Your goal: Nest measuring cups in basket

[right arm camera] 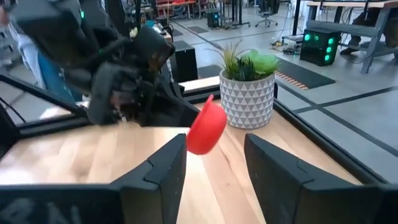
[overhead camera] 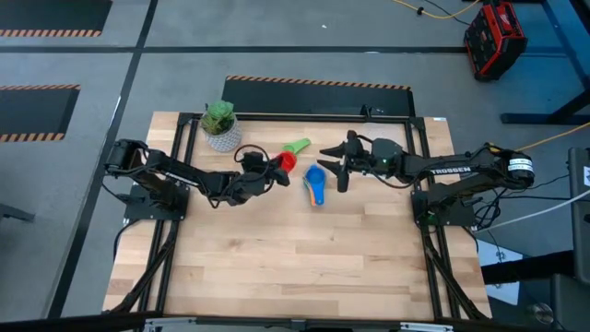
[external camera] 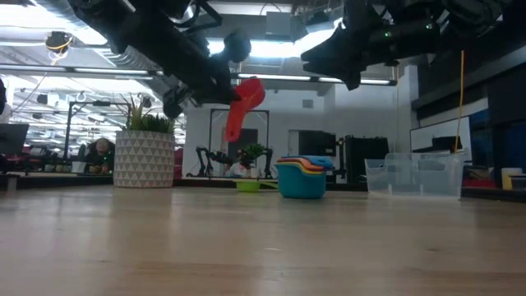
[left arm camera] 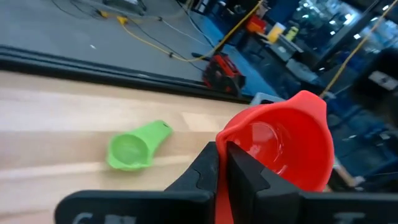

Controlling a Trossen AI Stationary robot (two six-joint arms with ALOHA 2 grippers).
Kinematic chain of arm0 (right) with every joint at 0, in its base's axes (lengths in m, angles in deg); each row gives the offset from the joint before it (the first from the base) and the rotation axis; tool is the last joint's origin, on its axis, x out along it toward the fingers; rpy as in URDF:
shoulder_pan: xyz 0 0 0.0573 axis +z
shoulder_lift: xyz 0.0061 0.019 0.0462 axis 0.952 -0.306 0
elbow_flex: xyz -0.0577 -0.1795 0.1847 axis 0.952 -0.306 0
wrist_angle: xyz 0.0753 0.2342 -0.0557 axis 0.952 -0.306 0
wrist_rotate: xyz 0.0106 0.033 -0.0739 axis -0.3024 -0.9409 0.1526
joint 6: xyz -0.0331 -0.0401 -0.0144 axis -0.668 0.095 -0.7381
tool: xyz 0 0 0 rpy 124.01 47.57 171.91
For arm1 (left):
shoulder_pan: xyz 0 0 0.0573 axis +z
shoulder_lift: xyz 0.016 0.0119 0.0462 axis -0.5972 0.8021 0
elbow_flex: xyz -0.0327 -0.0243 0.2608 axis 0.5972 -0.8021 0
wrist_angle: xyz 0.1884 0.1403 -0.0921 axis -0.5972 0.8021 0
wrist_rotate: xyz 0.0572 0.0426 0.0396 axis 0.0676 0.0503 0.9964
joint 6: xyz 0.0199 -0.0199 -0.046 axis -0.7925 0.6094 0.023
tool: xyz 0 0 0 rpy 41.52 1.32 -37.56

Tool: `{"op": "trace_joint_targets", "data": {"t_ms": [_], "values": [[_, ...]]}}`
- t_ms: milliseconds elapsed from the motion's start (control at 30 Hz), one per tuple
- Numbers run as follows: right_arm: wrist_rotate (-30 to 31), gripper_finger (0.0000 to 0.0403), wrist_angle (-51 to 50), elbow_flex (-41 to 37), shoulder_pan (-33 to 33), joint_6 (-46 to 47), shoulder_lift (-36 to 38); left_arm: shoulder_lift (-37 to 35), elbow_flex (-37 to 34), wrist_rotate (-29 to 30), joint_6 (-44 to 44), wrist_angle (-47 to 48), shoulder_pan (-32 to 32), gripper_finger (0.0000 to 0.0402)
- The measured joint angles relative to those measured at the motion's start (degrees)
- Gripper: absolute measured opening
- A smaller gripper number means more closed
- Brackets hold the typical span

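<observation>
A red measuring cup (left arm camera: 286, 149) hangs in the air over the table's far middle, with my left gripper (overhead camera: 270, 171) shut on it. A green cup (overhead camera: 297, 147) lies on the table just beyond it, bowl (left arm camera: 129, 149) on the wood. A blue cup (external camera: 302, 181) with yellow and orange cups nested inside stands on the table to the right. My right gripper (overhead camera: 334, 166) hovers open above and beside that stack, nothing between its fingers (right arm camera: 163, 171). The clear basket (external camera: 415, 174) stands farther right in the low view. My left gripper pinches the red cup between its two shut fingers (left arm camera: 208, 165), at the edge of the bowl nearest them (left arm camera: 231, 144); the fingers hide the exact spot. They come about level from the table's left. The cup is lifted clear and tipped, its opening toward the wrist.
A green plant in a white patterned pot (overhead camera: 219, 124) stands at the table's far left, close behind my left arm (overhead camera: 184, 175). The near half of the wooden table (overhead camera: 295, 267) holds nothing. Black frame rails (overhead camera: 419, 231) run along both sides.
</observation>
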Motion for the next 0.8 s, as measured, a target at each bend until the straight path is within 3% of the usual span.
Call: {"op": "trace_joint_targets", "data": {"t_ms": [467,800], "values": [[0.0,0.0168,-13.7,0.0,-1.0,-15.5,0.0,1.1,0.7,0.1,17.2,-1.4,-4.3,0.0009],[0.0,0.0168,-18.7,0.0,-3.8,-17.5,0.0,11.9,13.4,0.1,19.2,-0.9,-3.7,0.0009]]}}
